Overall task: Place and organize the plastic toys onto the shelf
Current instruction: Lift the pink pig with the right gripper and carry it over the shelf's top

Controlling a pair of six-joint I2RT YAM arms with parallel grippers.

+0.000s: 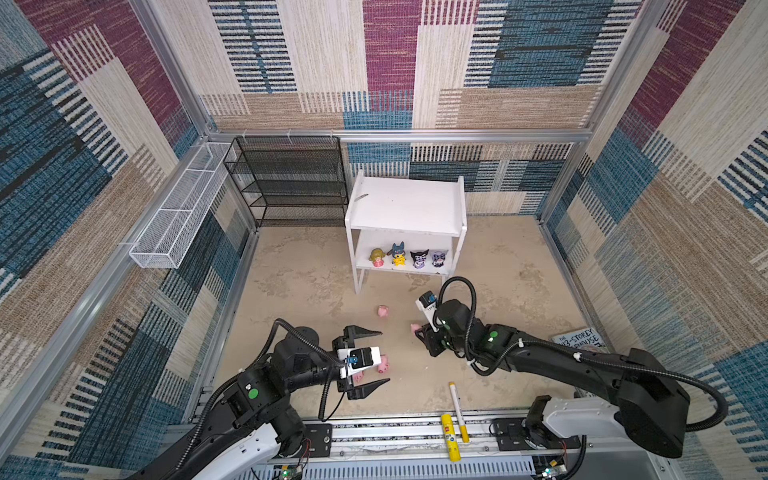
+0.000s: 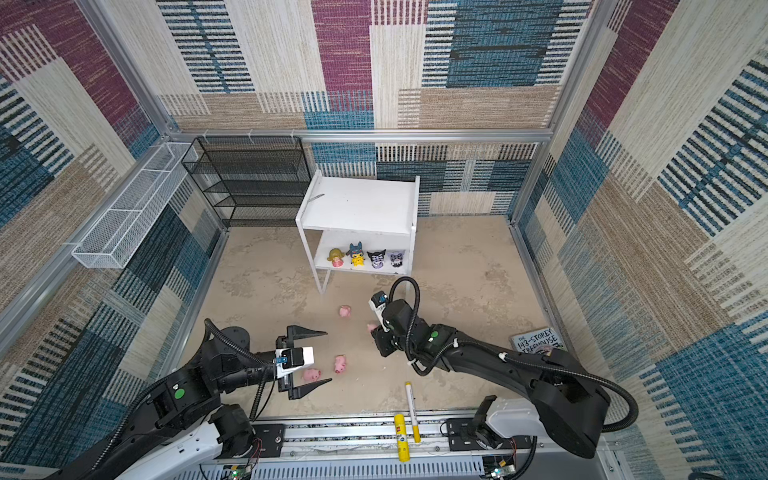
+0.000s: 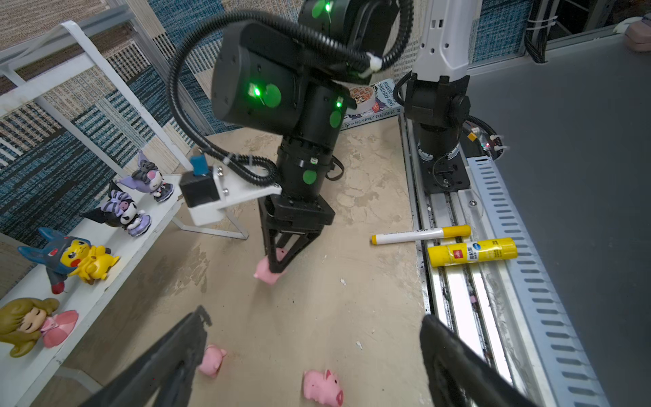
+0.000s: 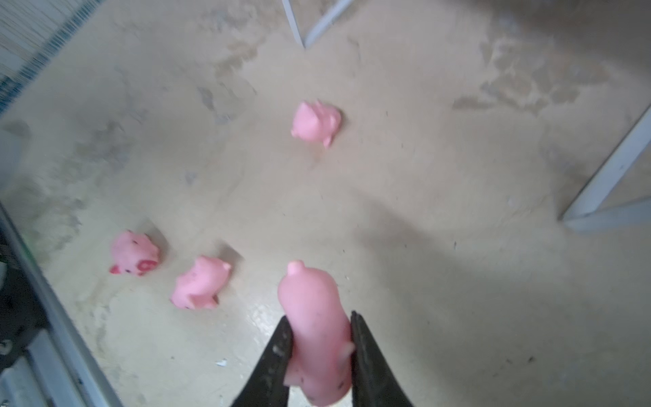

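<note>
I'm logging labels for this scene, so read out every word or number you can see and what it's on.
"THE 143-STOREY TREEHOUSE": on the cover of the book, in a top view.
Yellow glue stick: label print too small to read.
White marker: barrel print too blurred to read.

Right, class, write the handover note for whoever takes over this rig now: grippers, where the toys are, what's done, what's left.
Right gripper: shut on a pink pig.
Left gripper: open, holding nothing, near two loose pigs.
Third loose pig lies on the table nearer the shelf.
Done: doll, yellow figure, two black-and-purple figures stand on the shelf's lower board.
Left: all four pigs to the shelf.
</note>
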